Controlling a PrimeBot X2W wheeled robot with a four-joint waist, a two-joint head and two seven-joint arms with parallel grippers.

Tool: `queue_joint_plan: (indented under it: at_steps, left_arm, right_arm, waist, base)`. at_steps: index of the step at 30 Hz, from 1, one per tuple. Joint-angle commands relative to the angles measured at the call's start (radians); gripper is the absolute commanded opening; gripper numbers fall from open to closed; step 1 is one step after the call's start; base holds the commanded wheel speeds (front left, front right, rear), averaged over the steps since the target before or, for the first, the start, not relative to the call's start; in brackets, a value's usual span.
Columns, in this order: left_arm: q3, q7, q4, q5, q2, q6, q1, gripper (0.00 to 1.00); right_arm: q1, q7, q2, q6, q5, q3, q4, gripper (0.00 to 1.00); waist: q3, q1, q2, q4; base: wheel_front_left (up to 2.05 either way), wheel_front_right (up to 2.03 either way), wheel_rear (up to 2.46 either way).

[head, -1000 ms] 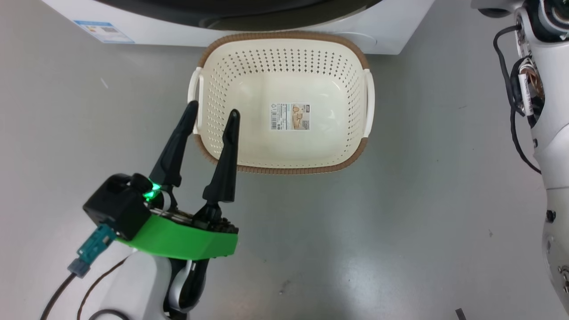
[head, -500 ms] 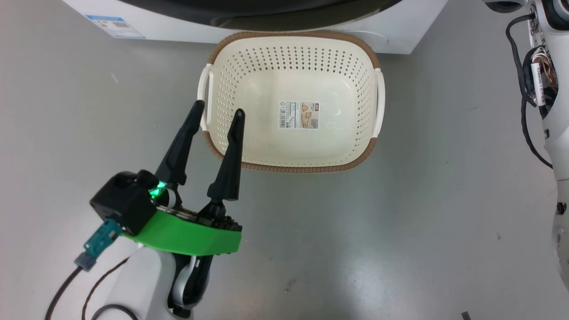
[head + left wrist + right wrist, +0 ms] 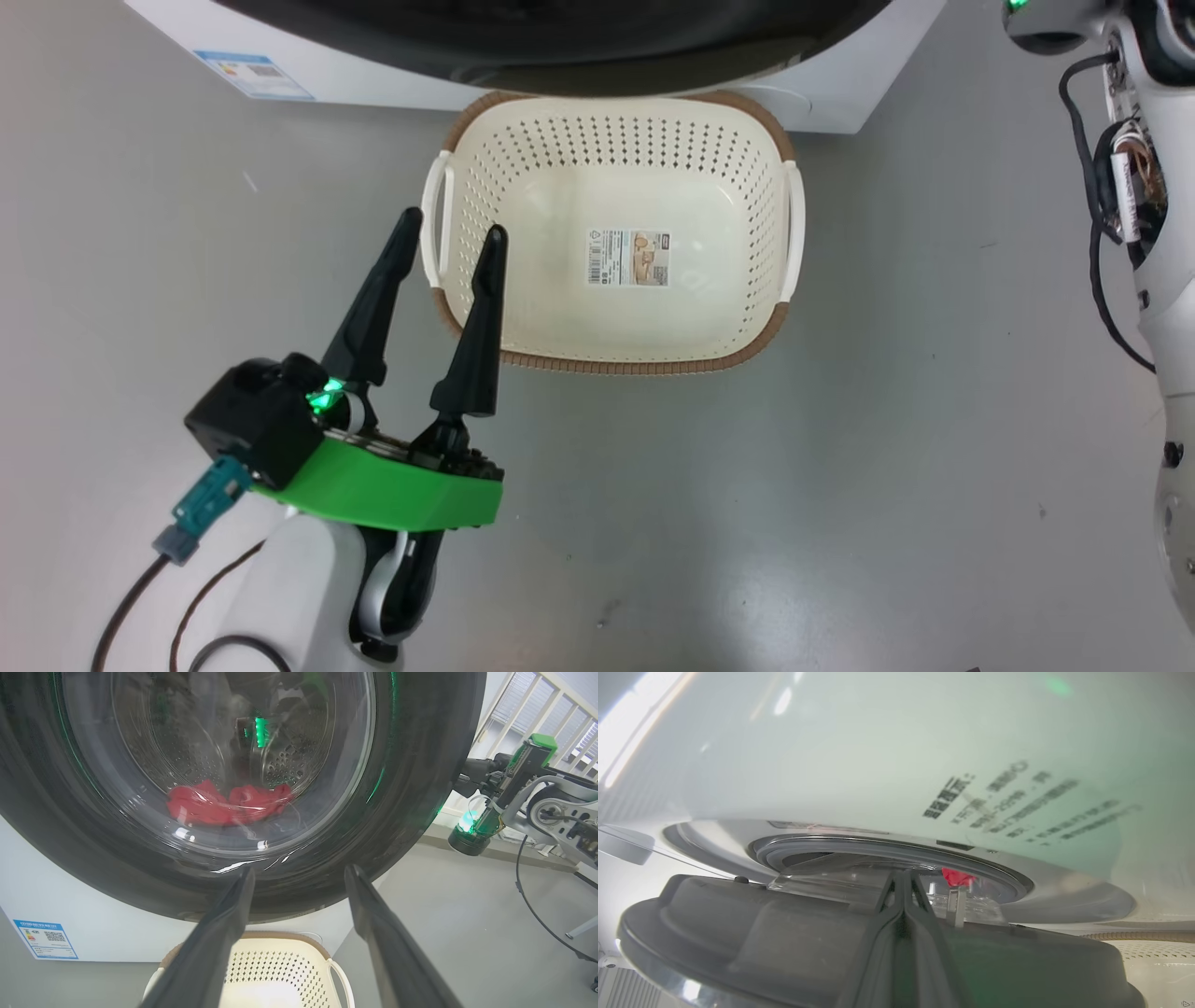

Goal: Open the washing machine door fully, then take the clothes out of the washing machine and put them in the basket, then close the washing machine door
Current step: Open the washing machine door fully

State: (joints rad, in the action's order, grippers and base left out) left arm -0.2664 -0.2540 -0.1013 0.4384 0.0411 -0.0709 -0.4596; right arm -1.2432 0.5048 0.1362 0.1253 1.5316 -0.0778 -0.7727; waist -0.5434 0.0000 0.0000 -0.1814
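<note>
The washing machine (image 3: pixel 392 82) stands at the top of the head view, and its black-rimmed door (image 3: pixel 560 37) hangs over the far edge of the basket (image 3: pixel 635 362). The cream basket sits on the floor, with nothing in it but its label sticker. My left gripper (image 3: pixel 452 226) is open by the basket's left handle, holding nothing. Through the door's glass (image 3: pixel 224 756) in the left wrist view, red clothes (image 3: pixel 229 805) lie in the drum. My right gripper (image 3: pixel 903 877) is shut, its tips at the inner edge of the slightly open door (image 3: pixel 784 933). A bit of red cloth (image 3: pixel 957 876) shows in the gap.
Grey floor (image 3: pixel 840 485) spreads around the basket. A blue label sticker (image 3: pixel 252 75) marks the machine's lower left front. My right arm (image 3: pixel 1148 233) with its cables runs down the right edge. A white railing (image 3: pixel 551 714) stands behind it on the right.
The head camera has shifted, so the whole picture moved. The door's black rim now reaches over the basket's far rim, which showed whole before. The left gripper stays open.
</note>
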Motion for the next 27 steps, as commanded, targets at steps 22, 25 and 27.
queue_joint_plan:
  at_steps: [22,25,27]
  left_arm:
    - [0.021,-0.008,-0.028,-0.01,0.011,-0.006,0.041,1.0]
    - [0.012,-0.008,-0.036,-0.005,0.01,-0.004,0.047,1.0]
    - [0.007,-0.008,-0.041,-0.004,0.01,-0.002,0.053,1.0]
  right_arm:
    - [0.207,0.068,-0.026,0.005,0.005,-0.016,0.083,0.0]
    - [0.242,0.072,-0.025,0.005,0.005,-0.016,0.095,0.0]
    - [0.261,0.076,-0.024,0.005,0.004,-0.016,0.102,0.0]
  waist:
    - [0.149,0.0,0.0,-0.02]
    - [0.168,0.0,0.0,-0.025]
    - [0.18,0.0,0.0,-0.029]
  base:
    - [0.0,0.0,0.0]
    - [0.0,0.0,0.0]
    - [0.0,0.0,0.0]
